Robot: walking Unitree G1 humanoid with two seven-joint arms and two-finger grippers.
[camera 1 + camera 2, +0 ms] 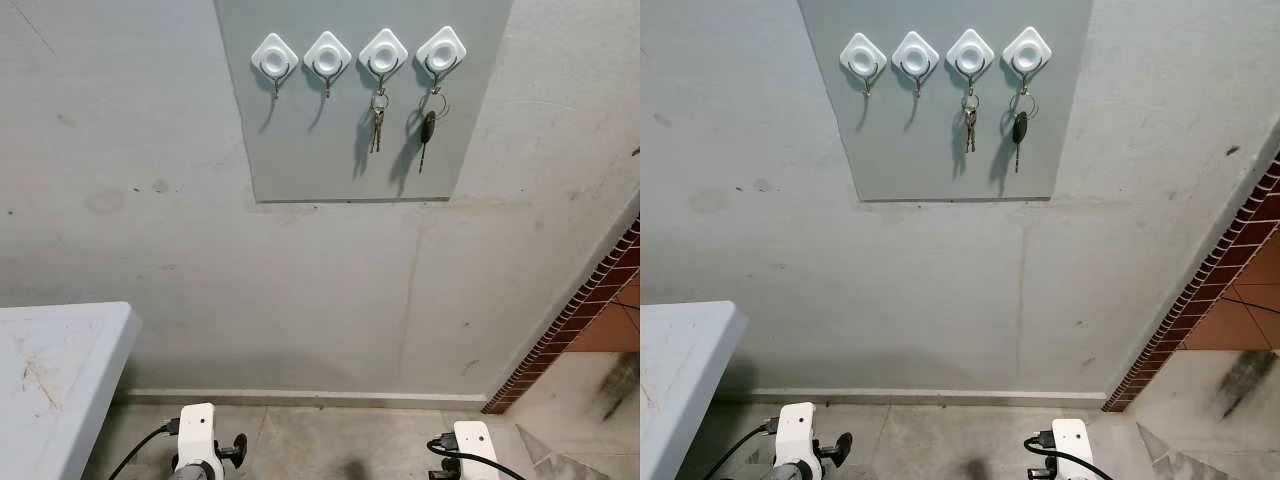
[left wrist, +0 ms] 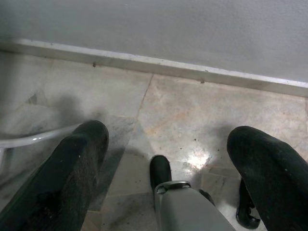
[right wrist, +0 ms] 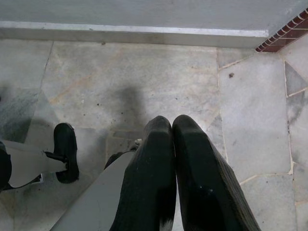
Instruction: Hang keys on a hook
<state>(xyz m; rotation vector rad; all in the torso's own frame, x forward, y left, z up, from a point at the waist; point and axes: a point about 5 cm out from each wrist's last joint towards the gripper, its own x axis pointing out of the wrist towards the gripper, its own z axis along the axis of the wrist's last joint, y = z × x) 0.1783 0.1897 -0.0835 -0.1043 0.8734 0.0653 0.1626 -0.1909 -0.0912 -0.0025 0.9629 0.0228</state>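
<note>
Grey panel [image 1: 300,150] on wall carried four white hooks [image 1: 274,55] in row. Small key bunch [image 1: 377,122] hung from third hook from left; black-headed key [image 1: 427,130] on ring hung from fourth, just beside it. Two left hooks bare. Both arms hung low near floor [image 3: 144,72], well below and apart from keys. Left gripper [image 2: 168,159] fingers spread wide, holding nothing. Right gripper [image 3: 172,159] fingers pressed together, nothing between. White tabletop [image 1: 60,370] at left.
</note>
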